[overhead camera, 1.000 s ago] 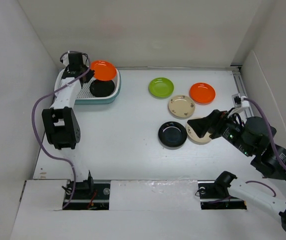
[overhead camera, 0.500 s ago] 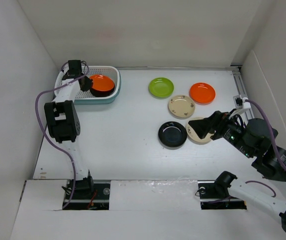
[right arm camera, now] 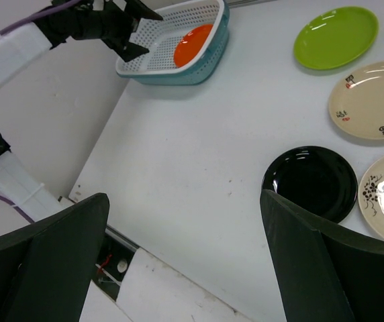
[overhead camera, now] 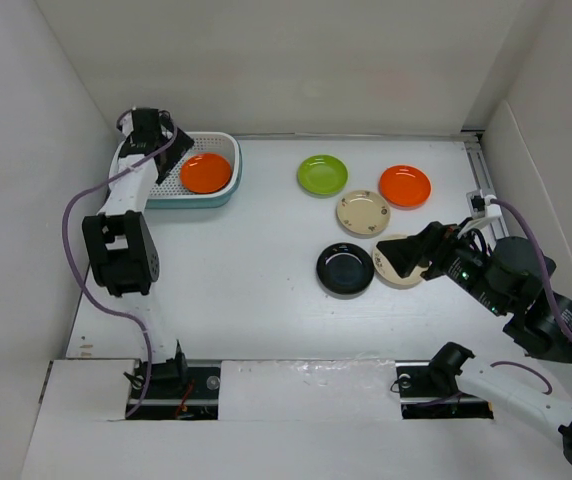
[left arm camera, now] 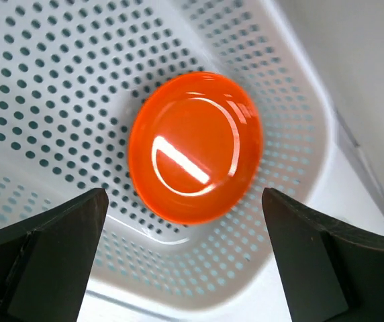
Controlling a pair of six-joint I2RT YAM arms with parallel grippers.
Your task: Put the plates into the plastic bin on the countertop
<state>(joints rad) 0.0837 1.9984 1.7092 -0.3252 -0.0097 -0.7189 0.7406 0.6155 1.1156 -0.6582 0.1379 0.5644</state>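
Over at the 10 o'clock corner of the counter (overhead camera: 266, 310), the left arm covers the left end of the bin (overhead camera: 198, 201) in the top view. A black plate beneath the orange plate in the bin (overhead camera: 205, 173) is hidden. Toward 3 o'clock, the right gripper (overhead camera: 398, 256) blocks part of the near beige plate (overhead camera: 406, 277), and the right wrist view cuts that plate off at the frame's edge. The dark marks on the far beige plate (overhead camera: 363, 212) are too small to make out.

The bin sits close against the left wall, its far rim near the back wall. A broad bare stretch of counter runs between it and the loose plates. These cluster from 1 to 3 o'clock: the green plate (overhead camera: 322, 175), the loose orange plate (overhead camera: 404, 186), both beige ones and the black plate (overhead camera: 345, 269), which sits just beside the near beige one.

The left gripper (overhead camera: 154, 140) hangs over the bin's far-left end, spread wide and grasping nothing. The orange plate in the bin lies flat on the hidden black plate between its fingers (left arm camera: 44, 268), clear of both. The right gripper is also spread wide and empty above the near beige plate, with the black plate at its 9 o'clock.
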